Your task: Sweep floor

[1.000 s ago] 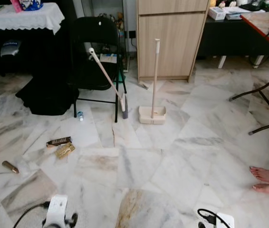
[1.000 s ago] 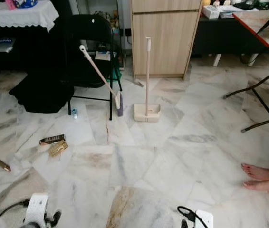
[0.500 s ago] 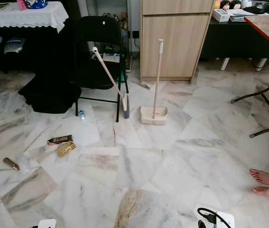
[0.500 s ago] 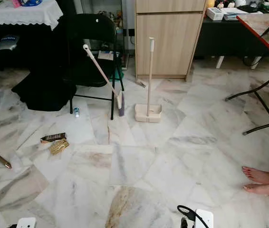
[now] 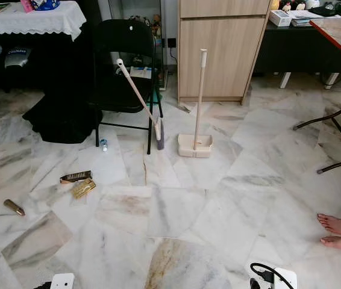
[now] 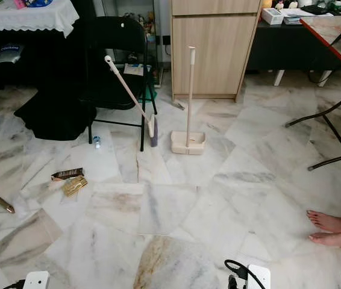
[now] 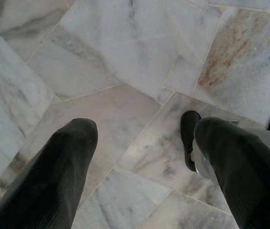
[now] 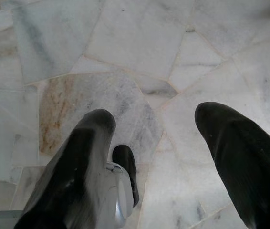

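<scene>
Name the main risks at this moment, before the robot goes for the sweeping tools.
The broom only leans on the black folding chair, so a nudge could topple it. The dustpan stands upright close beside it and could be knocked over. A person's bare feet rest on the floor to the robot's right, near its path.

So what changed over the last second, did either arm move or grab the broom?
The left arm dropped lower at the bottom edge of the head views; the small shift of the whole scene is camera motion. Nothing was grabbed: both grippers' jaws are open over bare marble. The broom leans on the black chair, with the dustpan upright and the floor litter where they were.
</scene>
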### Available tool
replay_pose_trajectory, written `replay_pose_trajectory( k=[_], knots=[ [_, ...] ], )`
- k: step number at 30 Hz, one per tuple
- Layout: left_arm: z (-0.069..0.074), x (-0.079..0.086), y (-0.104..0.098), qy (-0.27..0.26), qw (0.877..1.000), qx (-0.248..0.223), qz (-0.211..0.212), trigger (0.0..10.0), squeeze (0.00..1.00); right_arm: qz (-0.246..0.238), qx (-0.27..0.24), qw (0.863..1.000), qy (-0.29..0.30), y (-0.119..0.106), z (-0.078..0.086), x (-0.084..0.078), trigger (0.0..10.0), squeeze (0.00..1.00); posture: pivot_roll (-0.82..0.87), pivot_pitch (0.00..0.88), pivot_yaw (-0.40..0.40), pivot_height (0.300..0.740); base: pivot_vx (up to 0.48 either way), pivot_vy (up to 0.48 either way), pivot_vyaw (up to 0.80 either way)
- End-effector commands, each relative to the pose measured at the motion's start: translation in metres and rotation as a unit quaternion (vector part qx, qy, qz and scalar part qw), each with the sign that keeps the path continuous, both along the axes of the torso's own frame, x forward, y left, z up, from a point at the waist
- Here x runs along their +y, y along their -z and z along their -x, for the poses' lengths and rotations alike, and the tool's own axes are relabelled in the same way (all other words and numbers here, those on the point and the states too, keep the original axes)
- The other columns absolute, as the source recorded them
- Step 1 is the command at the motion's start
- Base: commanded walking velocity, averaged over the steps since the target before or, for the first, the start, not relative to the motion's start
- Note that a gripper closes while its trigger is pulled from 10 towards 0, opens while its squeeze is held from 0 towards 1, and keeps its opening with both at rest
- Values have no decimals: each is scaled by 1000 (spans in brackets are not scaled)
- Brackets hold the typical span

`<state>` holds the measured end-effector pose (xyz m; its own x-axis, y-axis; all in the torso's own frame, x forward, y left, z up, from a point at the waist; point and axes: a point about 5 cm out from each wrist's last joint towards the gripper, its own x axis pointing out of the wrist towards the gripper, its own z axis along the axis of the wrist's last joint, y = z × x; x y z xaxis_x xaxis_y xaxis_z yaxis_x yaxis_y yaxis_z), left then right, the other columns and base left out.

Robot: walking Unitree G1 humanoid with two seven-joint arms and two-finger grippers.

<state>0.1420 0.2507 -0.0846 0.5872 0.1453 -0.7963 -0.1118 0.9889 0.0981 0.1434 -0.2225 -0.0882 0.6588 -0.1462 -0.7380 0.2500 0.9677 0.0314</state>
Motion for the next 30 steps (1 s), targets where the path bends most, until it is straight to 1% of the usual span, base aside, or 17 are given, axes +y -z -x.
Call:
replay_pose_trajectory(
  k=[1,3,7,10,11,17,23,30],
  knots=[
    [13,0,5,-4,1000,25,1,10000,0,-1,5,1000,1,1,3,-1,10000,0,-11,60,41,740,0,0,0],
    [20,1,7,-6,999,33,1,10000,0,-1,7,1000,0,1,4,-1,10000,0,-10,50,38,740,0,0,0],
    [27,2,9,-8,999,42,1,10000,0,-1,9,1000,-3,2,4,-1,10000,0,-9,42,36,740,0,0,0],
    [29,1,10,-9,999,45,1,10000,0,-1,9,1000,-4,2,4,-1,10000,0,-9,42,36,740,164,0,0],
    [30,1,10,-9,999,46,1,10000,0,-1,10,1000,-5,2,4,-1,10000,0,-6,28,35,740,251,0,0],
    [27,1,9,-7,999,44,2,10000,0,-3,10,1000,-7,2,4,0,10000,0,-11,17,40,740,258,0,0],
    [21,0,8,-2,999,40,2,10000,0,-4,11,1000,-6,2,4,1,10000,0,-15,13,44,740,268,0,0],
    [20,0,8,0,999,39,3,10000,0,-4,15,1000,-8,3,5,1,10000,0,-14,18,44,740,268,0,0]
  ],
)
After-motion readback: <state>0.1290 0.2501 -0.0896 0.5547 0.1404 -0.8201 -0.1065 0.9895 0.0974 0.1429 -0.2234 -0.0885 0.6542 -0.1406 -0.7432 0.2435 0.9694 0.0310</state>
